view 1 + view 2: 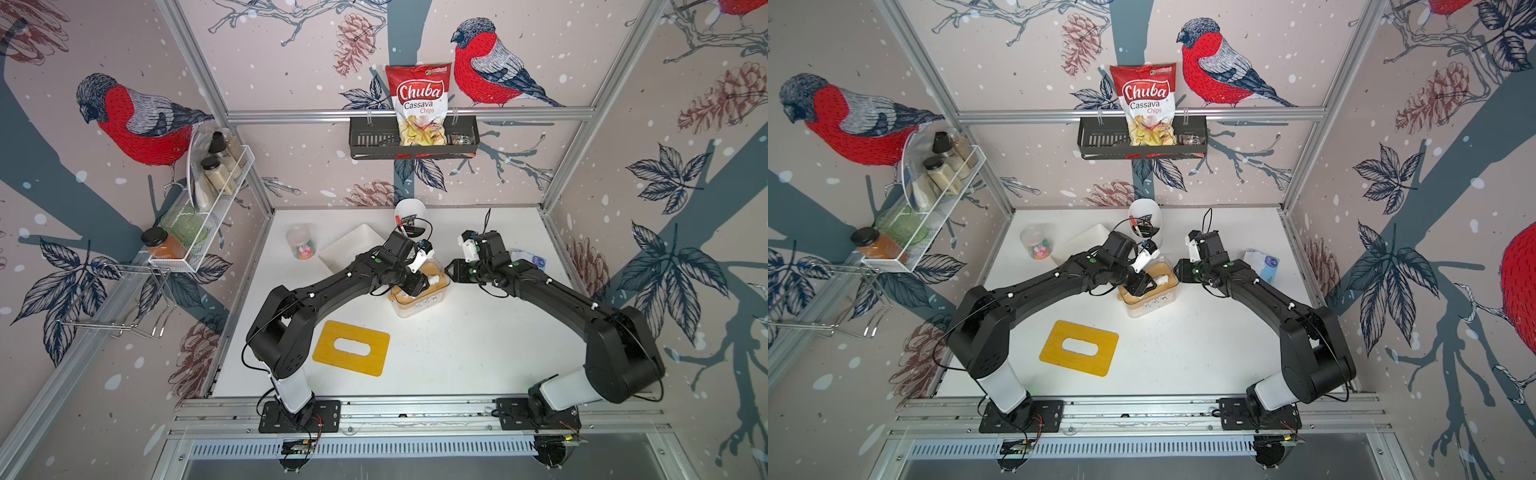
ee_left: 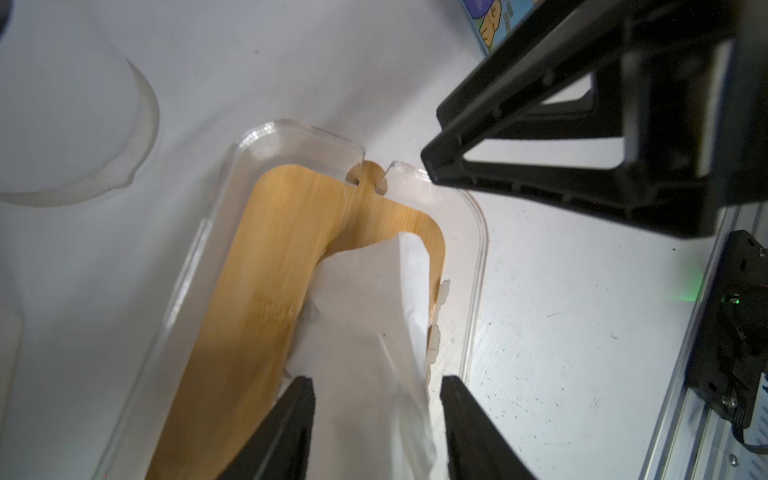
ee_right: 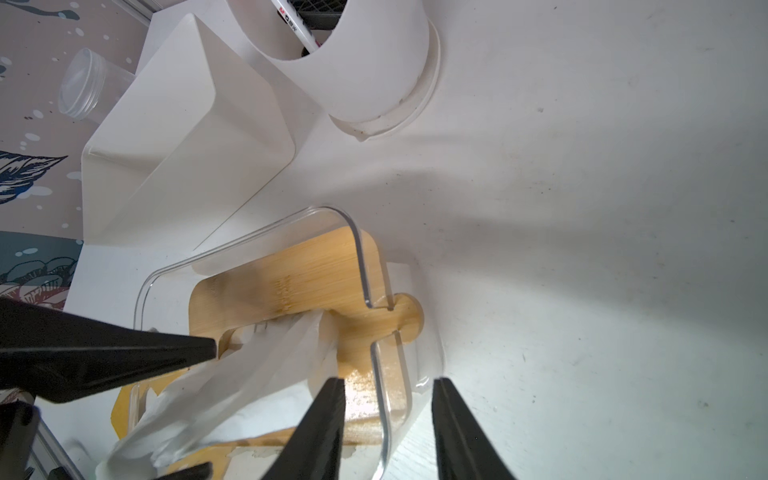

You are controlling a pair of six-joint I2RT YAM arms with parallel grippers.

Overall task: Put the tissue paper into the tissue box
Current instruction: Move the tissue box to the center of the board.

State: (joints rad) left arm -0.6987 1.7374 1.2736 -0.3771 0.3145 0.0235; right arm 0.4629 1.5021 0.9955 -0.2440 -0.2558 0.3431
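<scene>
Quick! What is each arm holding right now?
Left end effector: open, tissue paper between its jaws.
Right end effector: open, astride the tissue box wall.

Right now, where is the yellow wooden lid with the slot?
In both top views the lid lies flat on the white table, on the robot's left side, nearer the front edge than the clear tissue box.

Robot lab cell: aluminium frame (image 1: pixel 291 116)
</scene>
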